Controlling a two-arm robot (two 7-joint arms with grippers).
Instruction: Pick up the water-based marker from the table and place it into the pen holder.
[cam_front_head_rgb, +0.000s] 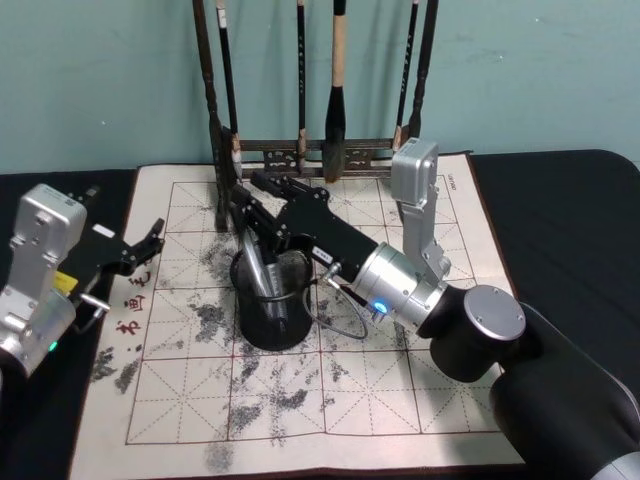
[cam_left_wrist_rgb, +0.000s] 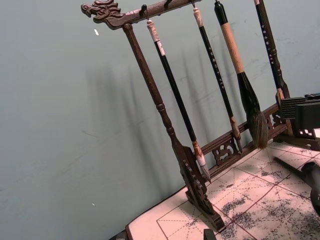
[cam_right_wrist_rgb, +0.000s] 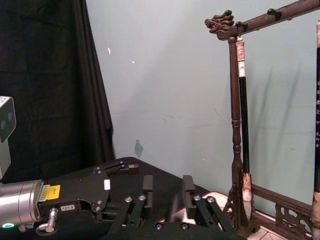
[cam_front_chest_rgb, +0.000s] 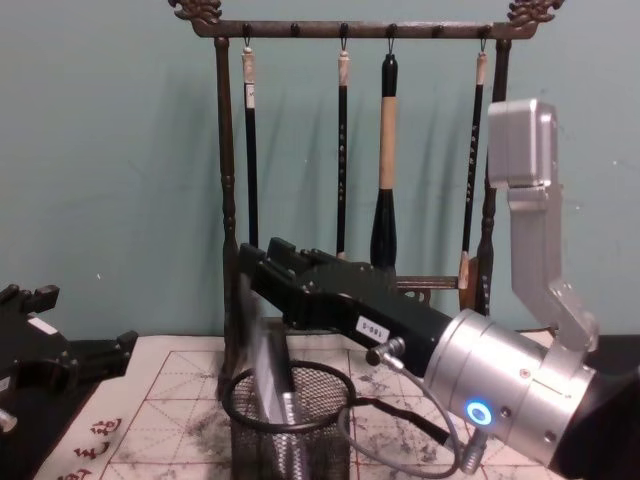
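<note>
The pen holder (cam_front_head_rgb: 272, 330), a black wire-mesh cup, stands on the white red-grid mat of the table (cam_front_head_rgb: 420, 400). A grey water-based marker (cam_front_head_rgb: 256, 268) leans inside it, its top sticking up past the rim. My right gripper (cam_front_head_rgb: 243, 203) reaches in from the right and hovers just above the marker's top. It is open, and the right wrist view shows the blurred marker between its fingers (cam_right_wrist_rgb: 148, 184). From the chest, the marker (cam_front_chest_rgb: 270, 372) stands in the holder (cam_front_chest_rgb: 322, 425) under the right gripper (cam_front_chest_rgb: 262, 262). My left gripper (cam_front_head_rgb: 152, 245) rests open at the mat's left edge.
A tall dark wooden brush rack (cam_front_head_rgb: 300, 150) with several hanging brushes stands close behind the holder at the mat's far edge. A thin cable (cam_front_head_rgb: 340, 322) loops from the right wrist beside the holder. Grey ink smudges cover the mat.
</note>
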